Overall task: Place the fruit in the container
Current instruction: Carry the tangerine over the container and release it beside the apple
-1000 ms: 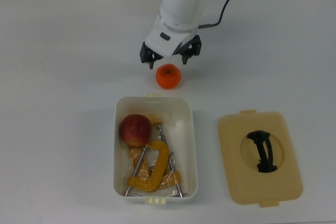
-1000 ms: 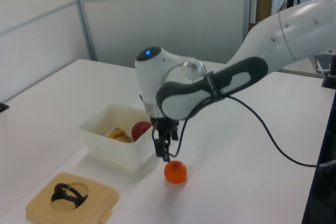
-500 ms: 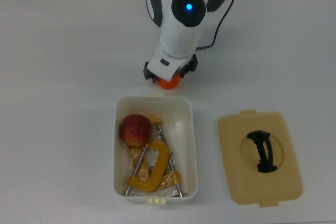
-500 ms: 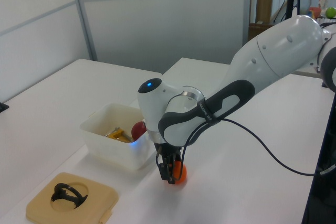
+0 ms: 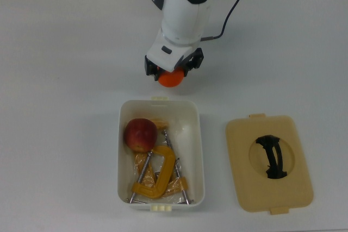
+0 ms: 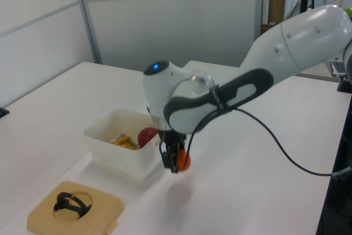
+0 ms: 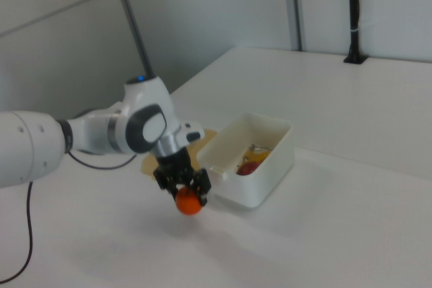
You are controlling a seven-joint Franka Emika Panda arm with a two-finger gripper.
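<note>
My gripper (image 5: 171,73) (image 6: 176,160) (image 7: 185,192) is shut on the orange citrus (image 5: 171,79) (image 6: 183,160) (image 7: 189,204), which hangs clear of the table just beyond the white container's (image 5: 196,150) (image 6: 113,155) (image 7: 270,183) upper short end in the top view. In the left view a shadow lies on the table under the fruit. Inside the container, the dark red apple (image 5: 140,134) (image 6: 147,136) (image 7: 248,168) rests in the upper left corner as the top view shows it.
Yellow C-clamps (image 5: 157,175) (image 6: 124,141) lie in the container below the apple. The flat tan lid (image 5: 269,162) (image 6: 74,210) with a black handle rests on the table at the top view's right of the container. A black cable (image 5: 231,6) trails from the arm.
The gripper came down over the orange on the table, shut on it, and has now lifted it off the surface.
</note>
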